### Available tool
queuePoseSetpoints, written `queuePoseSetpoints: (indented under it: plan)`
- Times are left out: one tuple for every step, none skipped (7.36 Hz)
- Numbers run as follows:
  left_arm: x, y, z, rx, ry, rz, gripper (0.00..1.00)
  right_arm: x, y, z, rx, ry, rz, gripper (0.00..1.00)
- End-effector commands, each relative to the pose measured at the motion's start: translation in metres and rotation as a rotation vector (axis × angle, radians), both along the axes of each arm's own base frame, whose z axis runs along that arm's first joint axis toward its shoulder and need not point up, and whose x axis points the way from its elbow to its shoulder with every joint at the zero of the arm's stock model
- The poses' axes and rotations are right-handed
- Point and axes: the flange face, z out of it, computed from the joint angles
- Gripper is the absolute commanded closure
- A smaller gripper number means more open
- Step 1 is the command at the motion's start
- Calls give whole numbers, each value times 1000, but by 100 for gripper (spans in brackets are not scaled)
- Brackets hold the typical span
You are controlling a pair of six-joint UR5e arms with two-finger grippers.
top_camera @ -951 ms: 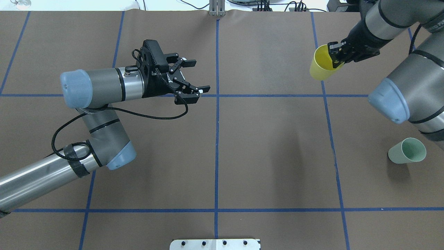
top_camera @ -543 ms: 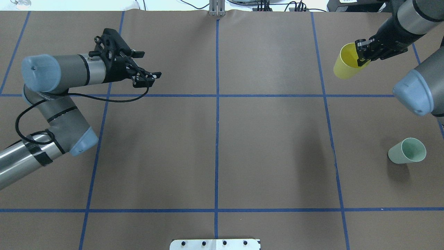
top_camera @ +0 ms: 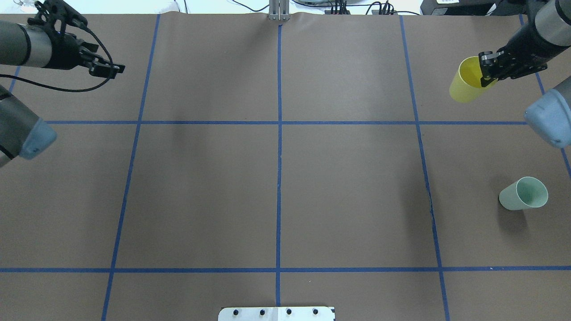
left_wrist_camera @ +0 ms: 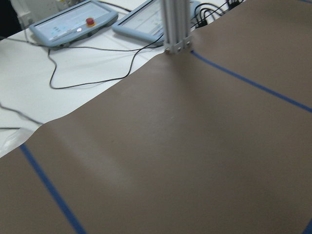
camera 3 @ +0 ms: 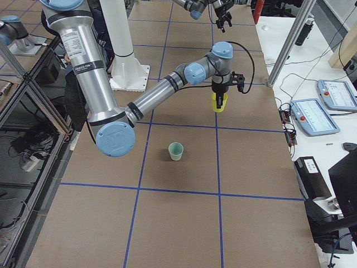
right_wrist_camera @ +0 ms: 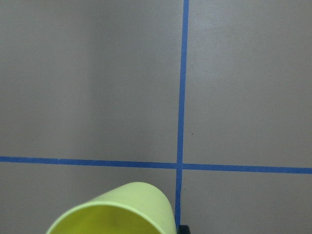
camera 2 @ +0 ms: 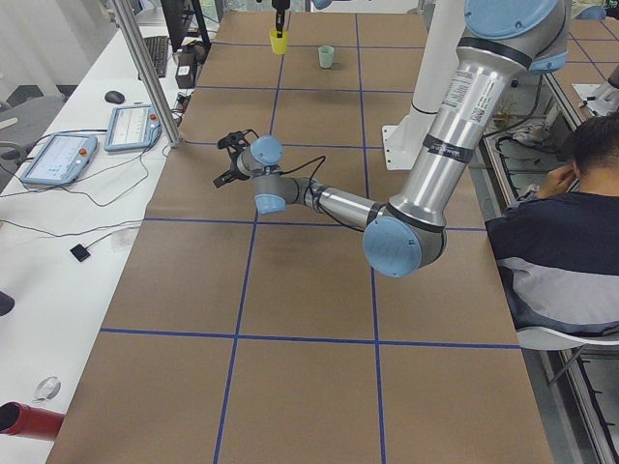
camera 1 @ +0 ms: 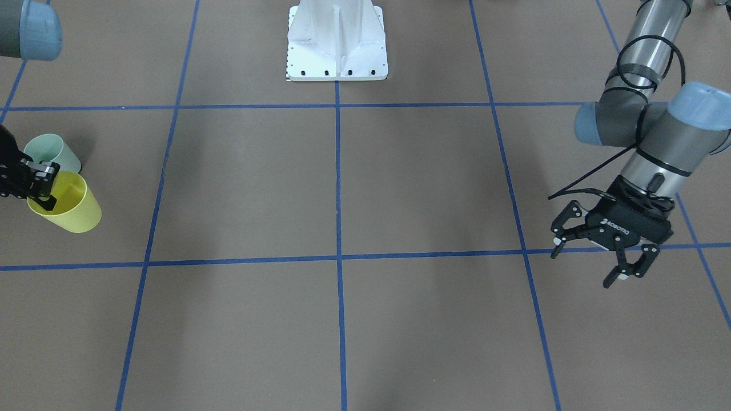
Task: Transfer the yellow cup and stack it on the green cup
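At the far left of the table [top_camera: 348,178], your left gripper [camera 1: 583,264] hung over the brown cover with its jaws spread wide and nothing between them. Its wrist camera looked at the cover, blue tape lines, and two control tablets [left_wrist_camera: 73,22] lying off the table's edge. The middle squares of the blue tape grid [top_camera: 279,133] showed just soft shadows, and the robot's white base plate [camera 1: 337,40] sat at the near middle edge. Over on the far right, your right gripper [top_camera: 485,76] was clamped on the yellow cup [top_camera: 464,87], with one finger inside the rim and one outside. The cup hung mouth up, raised off the table. The green cup [top_camera: 523,199] stood upright on the cover at the right side, nearer the robot's base and well apart from the yellow one. A seated person [camera 2: 561,242] showed beyond the robot in the left side view.
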Motion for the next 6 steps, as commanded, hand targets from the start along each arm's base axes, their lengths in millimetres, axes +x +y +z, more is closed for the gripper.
queuePoseSetpoints:
  plan:
    - [-84,-9,46,-204,-116,-86,0,30,2,26,-41,12,44,100]
    - [-102,-10,56,-356,-176,-115,0,31,1,32,-52,18,47,100]
    - [-129,-11,65,-418,-202,-143,0,32,2,34,-52,19,47,100]
    - [-136,2,97,-458,-235,-139,0,34,3,35,-48,13,33,100]
    - [-147,10,119,-484,-279,-96,0,39,4,37,-42,-2,16,100]
    - [-171,14,138,-557,-345,-27,0,50,3,39,-27,-11,0,100]
